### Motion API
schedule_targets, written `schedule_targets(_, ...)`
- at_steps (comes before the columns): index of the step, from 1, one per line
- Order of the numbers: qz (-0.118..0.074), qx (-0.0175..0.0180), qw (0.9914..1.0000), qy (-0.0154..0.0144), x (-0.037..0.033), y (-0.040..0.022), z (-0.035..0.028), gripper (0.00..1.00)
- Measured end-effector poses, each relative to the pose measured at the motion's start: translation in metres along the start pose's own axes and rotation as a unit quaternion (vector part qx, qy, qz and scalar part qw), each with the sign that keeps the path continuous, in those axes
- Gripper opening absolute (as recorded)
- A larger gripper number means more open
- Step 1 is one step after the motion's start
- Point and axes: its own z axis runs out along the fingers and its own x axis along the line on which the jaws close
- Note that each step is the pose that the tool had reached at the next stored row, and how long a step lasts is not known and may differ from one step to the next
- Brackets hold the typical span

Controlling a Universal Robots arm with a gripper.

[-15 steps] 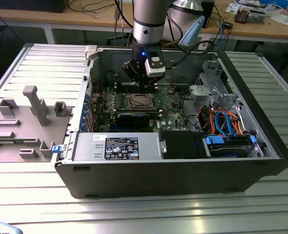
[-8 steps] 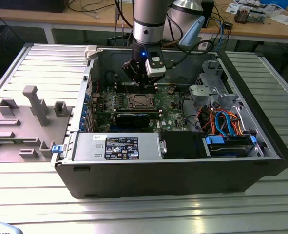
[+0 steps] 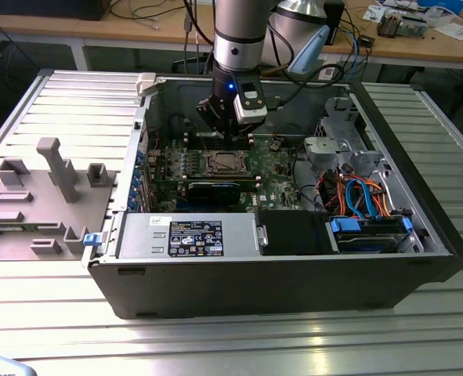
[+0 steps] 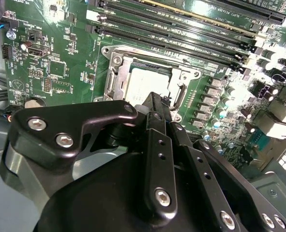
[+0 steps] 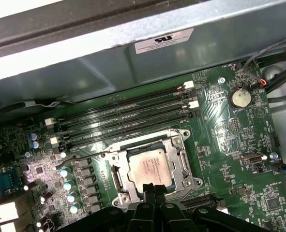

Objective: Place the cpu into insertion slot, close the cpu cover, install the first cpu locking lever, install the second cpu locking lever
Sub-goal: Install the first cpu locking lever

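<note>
So the cpu (image 5: 150, 166) is already sitting in the insertion slot (image 5: 117, 176), cpu cover (image 5: 184, 155) looks down. Gripper (image 5: 154, 189) hovers right above, fingers pinched together, holding nothing. Levers: can't tell.

Robotics lab: slatted metal bench (image 3: 51, 313), cluttered desks (image 3: 419, 43).

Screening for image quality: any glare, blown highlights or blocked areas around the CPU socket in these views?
Exterior view: glare streaks on the ribbed metal table; the insertion slot reads evenly lit. First wrist view: the cpu is evenly lit, the case's metal rim washed out. Second wrist view: the dark gripper body blocks the foreground, with blown highlights on the connectors.
</note>
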Motion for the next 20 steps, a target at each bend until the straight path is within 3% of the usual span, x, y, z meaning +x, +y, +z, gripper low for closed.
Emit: schedule_targets(20, -0.015, 0.0002, 0.99988, -0.0003, 0.0000, 0.0000, 0.0000, 0.11)
